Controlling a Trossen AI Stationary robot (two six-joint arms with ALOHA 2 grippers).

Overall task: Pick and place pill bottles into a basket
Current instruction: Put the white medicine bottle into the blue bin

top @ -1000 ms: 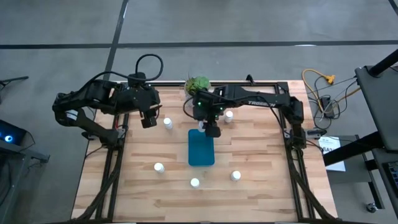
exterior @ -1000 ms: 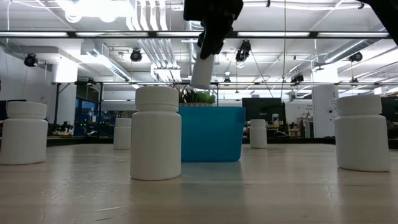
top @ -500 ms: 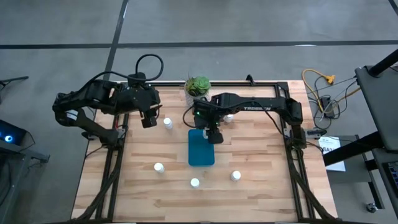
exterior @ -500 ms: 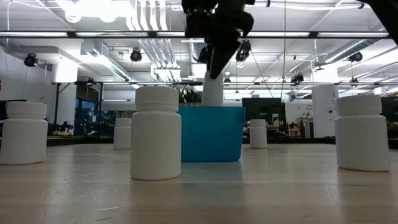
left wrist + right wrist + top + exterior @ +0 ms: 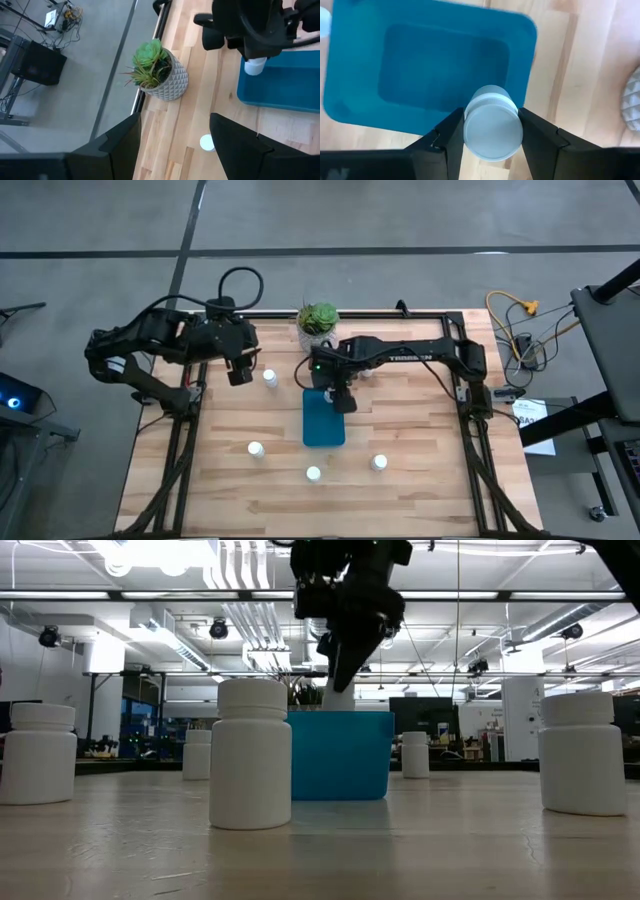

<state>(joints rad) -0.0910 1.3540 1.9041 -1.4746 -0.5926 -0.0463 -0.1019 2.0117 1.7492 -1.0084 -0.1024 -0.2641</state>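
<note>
Counting from above, six pill bottles are seen in total: five stand upright on the wooden tabletop (image 5: 400,430) and one is held by the right pincer (image 5: 340,398). This held bottle (image 5: 492,122) is clamped between the two dark fingers (image 5: 445,135) of the right pincer, just over the far end of the basket (image 5: 323,420), the end nearest the plant pot (image 5: 317,322); in the low view its lower part is hidden behind the basket wall, so it cannot be told whether it touches the bottom. One teal-blue basket is present, lying in the middle of the tabletop, and no other bottle is seen inside it. Of the five standing bottles, one (image 5: 269,377) is near the left pincer (image 5: 239,372), one (image 5: 366,367) is mostly hidden behind the right arm, and three are placed in the front part: one (image 5: 256,448) to the left of the basket, one (image 5: 313,474) in front of it, and one (image 5: 379,463) to the right. The left pincer is held with its fingers apart and grips nothing, above the rear left part of the tabletop. One plant pot stands at the rear edge.
</note>
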